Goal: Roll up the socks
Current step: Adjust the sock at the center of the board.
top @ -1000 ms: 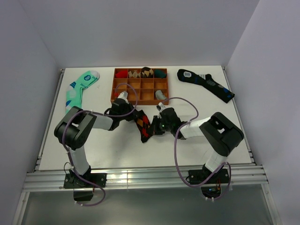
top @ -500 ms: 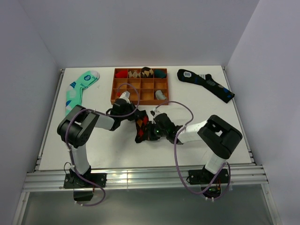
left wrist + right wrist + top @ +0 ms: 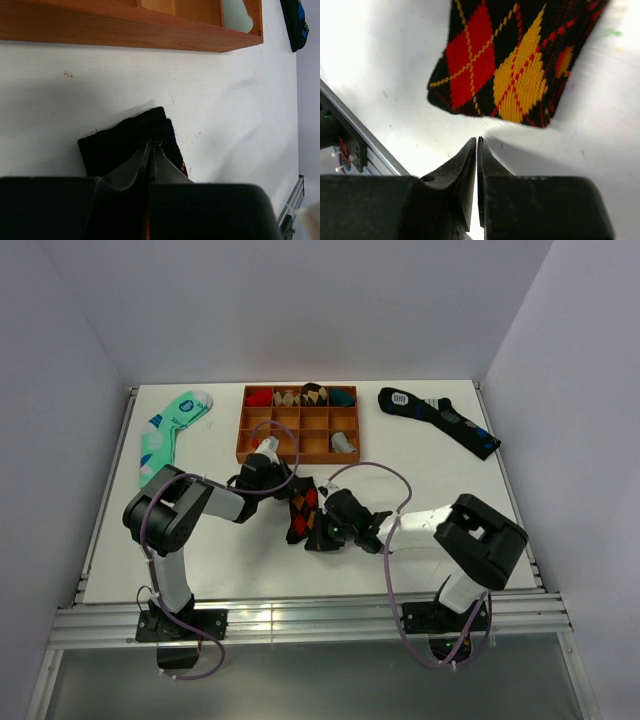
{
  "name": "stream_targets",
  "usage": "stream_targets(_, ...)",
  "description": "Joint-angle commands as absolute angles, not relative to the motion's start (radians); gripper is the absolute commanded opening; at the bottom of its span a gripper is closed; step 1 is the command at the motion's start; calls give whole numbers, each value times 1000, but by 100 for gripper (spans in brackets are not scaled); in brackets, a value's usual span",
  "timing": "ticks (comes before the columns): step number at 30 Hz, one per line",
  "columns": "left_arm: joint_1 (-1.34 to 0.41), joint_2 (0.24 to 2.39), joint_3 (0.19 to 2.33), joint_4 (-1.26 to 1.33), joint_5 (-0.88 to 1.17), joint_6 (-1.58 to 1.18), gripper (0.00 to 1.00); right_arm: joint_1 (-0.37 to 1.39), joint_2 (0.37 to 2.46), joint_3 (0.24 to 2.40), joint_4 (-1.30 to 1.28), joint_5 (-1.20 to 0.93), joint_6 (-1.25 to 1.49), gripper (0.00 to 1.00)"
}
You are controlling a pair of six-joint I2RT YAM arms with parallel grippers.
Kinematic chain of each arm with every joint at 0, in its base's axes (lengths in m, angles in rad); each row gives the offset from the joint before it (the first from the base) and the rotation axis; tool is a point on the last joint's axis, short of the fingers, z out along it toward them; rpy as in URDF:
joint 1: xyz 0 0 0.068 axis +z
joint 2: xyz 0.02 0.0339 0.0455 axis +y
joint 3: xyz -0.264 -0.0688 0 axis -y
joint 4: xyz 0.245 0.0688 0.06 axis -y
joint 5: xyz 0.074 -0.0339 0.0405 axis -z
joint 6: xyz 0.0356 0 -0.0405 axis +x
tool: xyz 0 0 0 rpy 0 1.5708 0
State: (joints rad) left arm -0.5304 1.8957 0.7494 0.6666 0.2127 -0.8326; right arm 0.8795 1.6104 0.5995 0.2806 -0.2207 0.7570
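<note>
Pinching sock's (image 3: 301, 510) black far end in left tool (image 3: 152, 146), with right tool (image 3: 477, 142) pressed together, empty, just short of folded near end.

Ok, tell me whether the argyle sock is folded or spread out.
Folded. The argyle sock lies as a short, doubled-up bundle, far shorter than the mint sock; the left gripper pinches its black end.

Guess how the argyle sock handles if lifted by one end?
Likely floppy: the argyle sock lies folded over itself, so a free end would probably droop. Probably light: thin knit lying flat on the table. Knit texture looks grippy, not slippery.
</note>
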Motion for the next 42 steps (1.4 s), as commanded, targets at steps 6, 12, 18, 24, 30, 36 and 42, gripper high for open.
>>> stream_targets(6,-535,1899,741,575,213,-756,7,851,1391,655,94,-103,664,14)
stream_targets(12,-540,1882,672,626,227,-764,7,813,1361,680,78,-92,598,15)
stream_targets(18,-564,1829,609,647,215,-775,8,795,1367,699,86,-84,568,16)
stream_targets(24,-601,1772,592,640,195,-796,8,790,1390,692,123,-129,572,15)
stream_targets(30,-638,1697,520,676,167,-830,11,790,1377,652,172,-163,586,16)
stream_targets(36,-640,1606,541,606,132,-805,27,813,1388,626,210,-175,569,16)
stream_targets(42,-638,1447,540,525,68,-796,40,828,1370,555,311,-212,552,16)
